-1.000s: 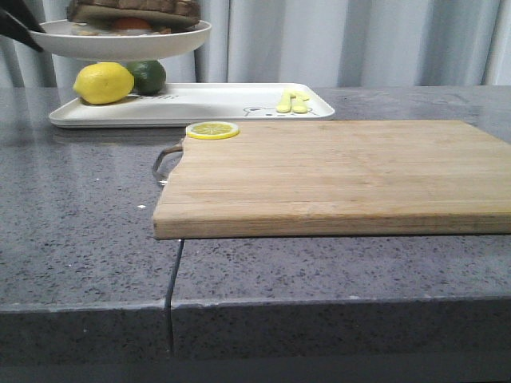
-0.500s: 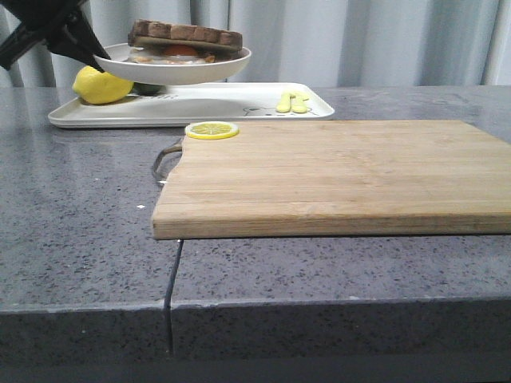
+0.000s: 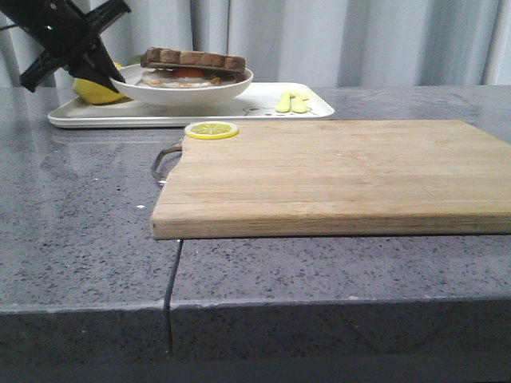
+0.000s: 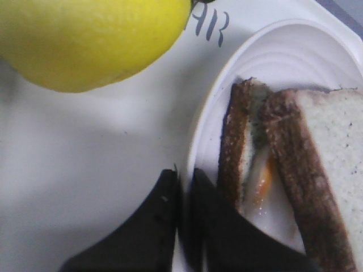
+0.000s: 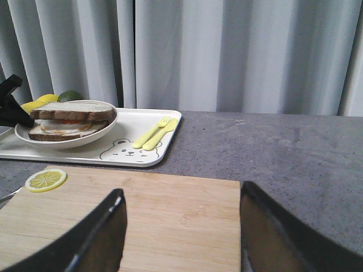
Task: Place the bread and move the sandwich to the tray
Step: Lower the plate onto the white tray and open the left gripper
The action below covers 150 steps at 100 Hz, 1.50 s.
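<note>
Plate [image 3: 185, 89] now lower, just above tray [image 3: 120, 117]

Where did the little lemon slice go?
In the front view the lemon slice lies on the far left corner of the wooden cutting board, just in front of the white tray.

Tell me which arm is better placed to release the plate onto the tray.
Left. The left gripper is already shut on the plate rim, with the sandwich on it, over the tray. The right gripper is open, hanging above the cutting board, away from the plate.
</note>
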### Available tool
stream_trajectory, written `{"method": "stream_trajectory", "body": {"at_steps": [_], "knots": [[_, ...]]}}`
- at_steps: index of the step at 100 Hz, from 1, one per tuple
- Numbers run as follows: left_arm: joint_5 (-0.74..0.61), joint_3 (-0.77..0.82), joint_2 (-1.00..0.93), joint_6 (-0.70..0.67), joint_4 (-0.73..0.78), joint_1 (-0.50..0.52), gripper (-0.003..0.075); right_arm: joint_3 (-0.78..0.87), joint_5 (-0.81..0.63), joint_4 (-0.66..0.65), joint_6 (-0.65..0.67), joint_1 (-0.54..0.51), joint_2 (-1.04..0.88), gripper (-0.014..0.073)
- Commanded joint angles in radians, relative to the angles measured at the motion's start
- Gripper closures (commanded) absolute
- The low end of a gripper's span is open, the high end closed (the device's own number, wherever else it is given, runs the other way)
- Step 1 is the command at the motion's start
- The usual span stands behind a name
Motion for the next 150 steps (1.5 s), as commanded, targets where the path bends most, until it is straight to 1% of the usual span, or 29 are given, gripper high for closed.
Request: {"method": "stream_trajectory", "body": {"at_steps": [1,14,49,97,102,109,121,128,133,138,150], "knots": [[-0.035,-0.052,-0.051,-0.004,-0.080,-0.007,0.0739,-0.026,-0.066,-0.004,-0.003,-0.004,0.004,0.0148],[-0.025,-0.080,-0.023,-0.004,-0.098,-0.007,0.0739,-0.026,-0.059,-0.004,-0.003,-0.004,0.004,0.0148],[-0.024,-0.079,0.025,-0.004,-0.109,-0.007,0.0739,-0.026,-0.046,-0.004,-0.003,-0.004,0.004,0.0148],[-0.025,-0.079,0.025,0.001,-0.114,-0.007,0.0734,-0.026,-0.047,-0.004,-0.003,-0.004,0.004,0.0148],[-0.023,-0.079,0.025,0.007,-0.114,-0.007,0.0715,-0.026,-0.047,-0.004,-0.003,-0.004,0.004,0.0148],[-0.016,-0.079,0.025,0.022,-0.114,-0.007,0.0658,-0.026,-0.047,-0.004,-0.003,-0.004,0.004,0.0148],[-0.002,-0.079,0.025,0.022,-0.114,-0.007,0.0518,-0.026,-0.047,-0.004,-0.003,-0.004,0.004,0.0148],[0.005,-0.079,0.025,0.022,-0.114,-0.007,0.0448,-0.026,-0.047,-0.005,-0.003,-0.004,0.004,0.0148],[0.008,-0.079,0.025,0.022,-0.114,-0.007,0.0412,-0.026,-0.047,-0.005,-0.003,-0.004,0.004,0.0148],[0.011,-0.079,0.025,0.022,-0.112,-0.003,0.0395,-0.026,-0.047,-0.005,-0.004,-0.004,0.004,0.0148],[0.036,-0.084,0.016,0.022,-0.112,0.007,0.0393,-0.026,-0.047,-0.005,-0.004,-0.004,0.004,0.0148]]}}
